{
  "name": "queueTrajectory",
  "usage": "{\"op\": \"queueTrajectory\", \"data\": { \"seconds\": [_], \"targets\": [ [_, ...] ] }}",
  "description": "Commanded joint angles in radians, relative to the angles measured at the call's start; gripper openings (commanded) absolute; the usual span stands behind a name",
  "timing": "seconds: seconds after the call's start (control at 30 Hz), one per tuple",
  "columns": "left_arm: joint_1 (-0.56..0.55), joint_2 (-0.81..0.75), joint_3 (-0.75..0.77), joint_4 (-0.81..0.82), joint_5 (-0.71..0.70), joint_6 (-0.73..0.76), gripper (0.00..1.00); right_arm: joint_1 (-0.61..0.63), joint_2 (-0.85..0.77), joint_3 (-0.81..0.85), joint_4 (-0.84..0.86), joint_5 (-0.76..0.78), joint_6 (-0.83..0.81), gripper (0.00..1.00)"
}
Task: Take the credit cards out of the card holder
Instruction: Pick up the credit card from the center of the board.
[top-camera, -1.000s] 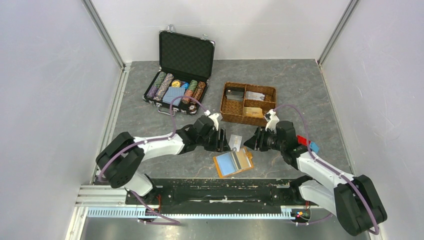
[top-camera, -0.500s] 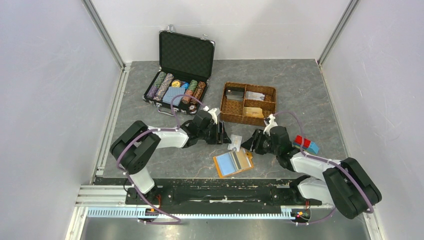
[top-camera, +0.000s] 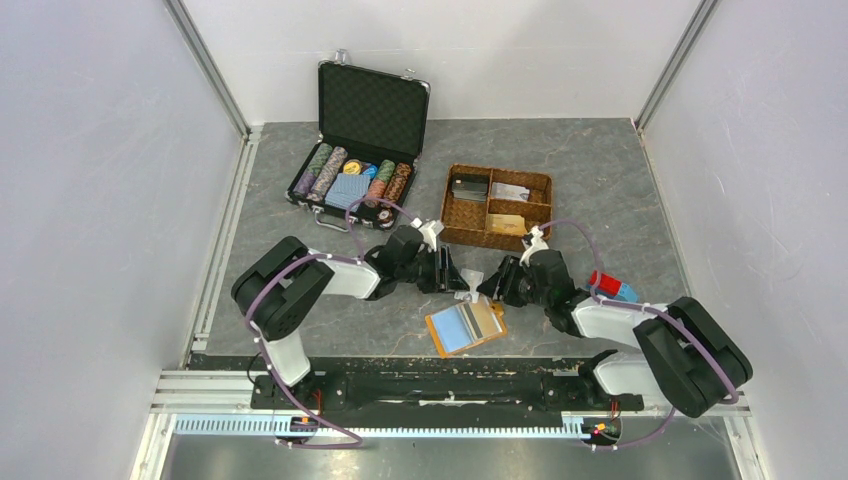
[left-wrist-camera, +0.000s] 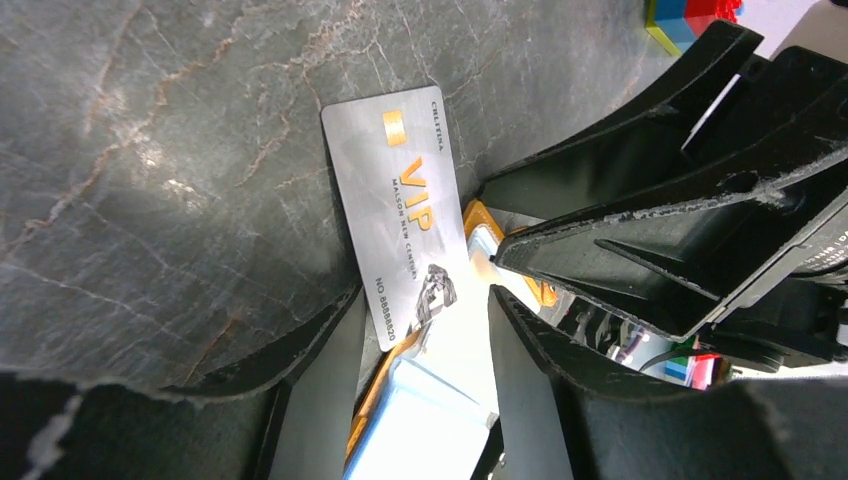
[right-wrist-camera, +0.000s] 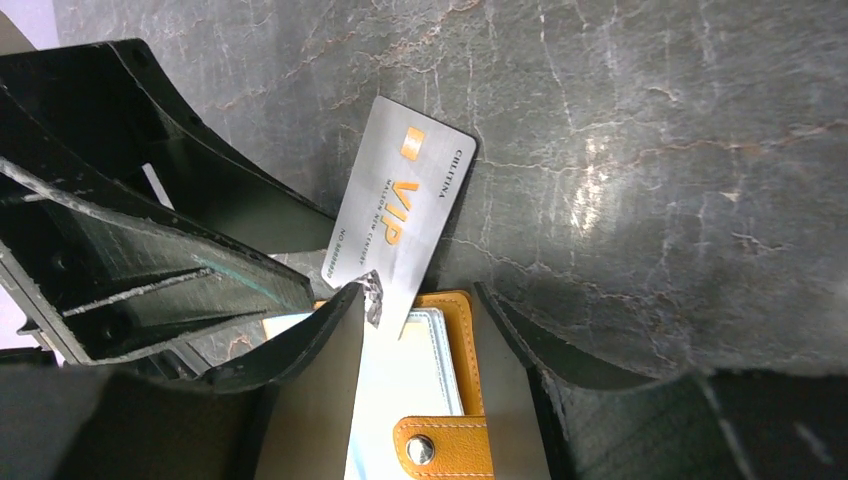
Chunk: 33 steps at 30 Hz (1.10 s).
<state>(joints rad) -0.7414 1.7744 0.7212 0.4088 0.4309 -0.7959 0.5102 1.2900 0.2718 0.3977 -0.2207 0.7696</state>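
The card holder lies open on the table near the front, orange-tan with pale blue sleeves. A silver credit card with orange VIP lettering lies flat just beyond it, its near end over the holder's far edge. My left gripper and right gripper face each other across this card, both low and open. In the left wrist view my gripper straddles the card and the holder's sleeves. In the right wrist view my gripper straddles the card's end and the holder.
An open black case with poker chips and a blue deck stands at the back left. A brown woven divided basket sits behind the grippers. A red-and-blue block lies to the right, by my right arm.
Both grippers have come closer together around the silver card, the left moving right and the right moving left. The card and holder have barely shifted.
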Motion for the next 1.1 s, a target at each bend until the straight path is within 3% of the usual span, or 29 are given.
{"op": "queueTrajectory", "data": {
  "seconds": [0.0, 0.33, 0.67, 1.07],
  "targets": [
    [-0.002, 0.035, -0.04, 0.089, 0.054, -0.08, 0.55, 0.016, 0.04, 0.021, 0.042, 0.026, 0.019, 0.47],
    [-0.001, 0.058, -0.054, 0.207, 0.104, -0.156, 0.46, 0.017, 0.074, -0.019, 0.132, 0.001, 0.032, 0.4],
    [-0.001, 0.074, -0.07, 0.255, 0.114, -0.177, 0.38, 0.017, 0.147, -0.078, 0.343, -0.097, 0.103, 0.36],
    [0.01, 0.046, -0.087, 0.282, 0.134, -0.198, 0.05, -0.007, 0.109, -0.111, 0.397, -0.135, 0.113, 0.35]
  ]
}}
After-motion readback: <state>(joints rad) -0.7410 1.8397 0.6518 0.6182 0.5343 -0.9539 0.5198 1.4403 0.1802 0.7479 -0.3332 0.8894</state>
